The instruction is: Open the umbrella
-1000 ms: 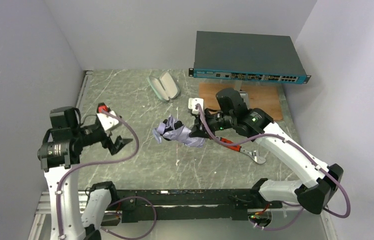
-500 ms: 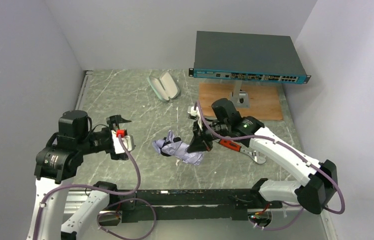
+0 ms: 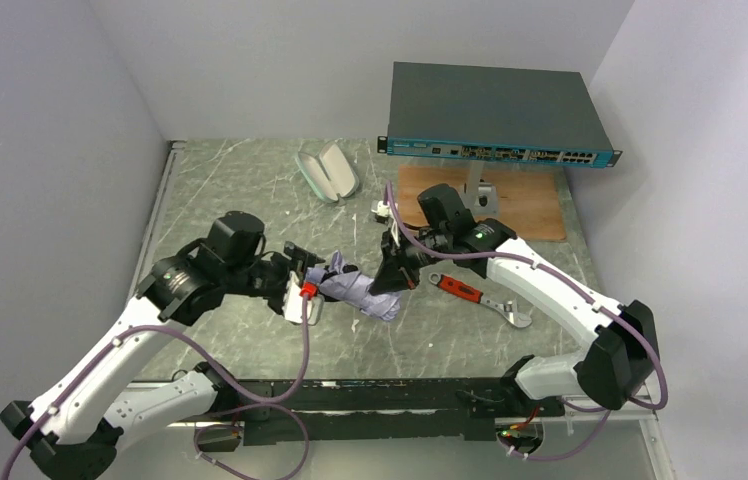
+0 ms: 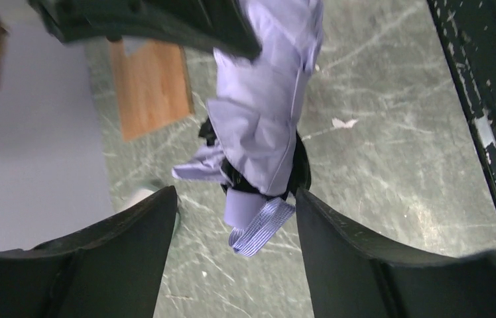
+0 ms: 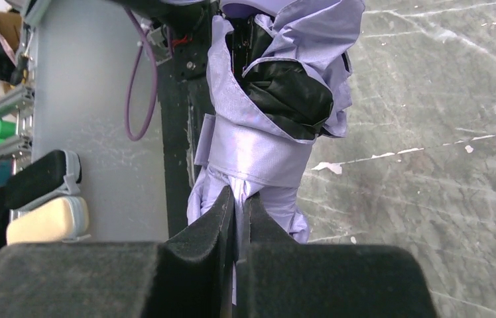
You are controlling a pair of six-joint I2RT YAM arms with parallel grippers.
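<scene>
The folded umbrella [image 3: 358,291] hangs well above the table's middle, lavender fabric bunched over black lining. My right gripper [image 3: 390,279] is shut on a fold of its fabric [image 5: 241,197] at the right end. The umbrella's wrapped body [image 5: 258,146] stretches away from those fingers. My left gripper [image 3: 304,292] has come to the other end. Its jaws stand open on either side of the small lavender handle [image 4: 242,207] and ribbed strap [image 4: 263,227], with a gap on the left side. The strap lies close to the right finger [image 4: 338,245]. The shaft is hidden.
A mint-green clamshell case [image 3: 327,172] lies at the back. A network switch [image 3: 495,115] stands on a stand over a wooden board [image 3: 530,205] at back right. A red-handled wrench [image 3: 472,294] lies right of the umbrella. A black rail [image 3: 370,395] runs along the near edge.
My left arm has swung from the far left over to the umbrella's handle end, and its jaws have narrowed. My right gripper has carried the umbrella slightly left and nearer.
</scene>
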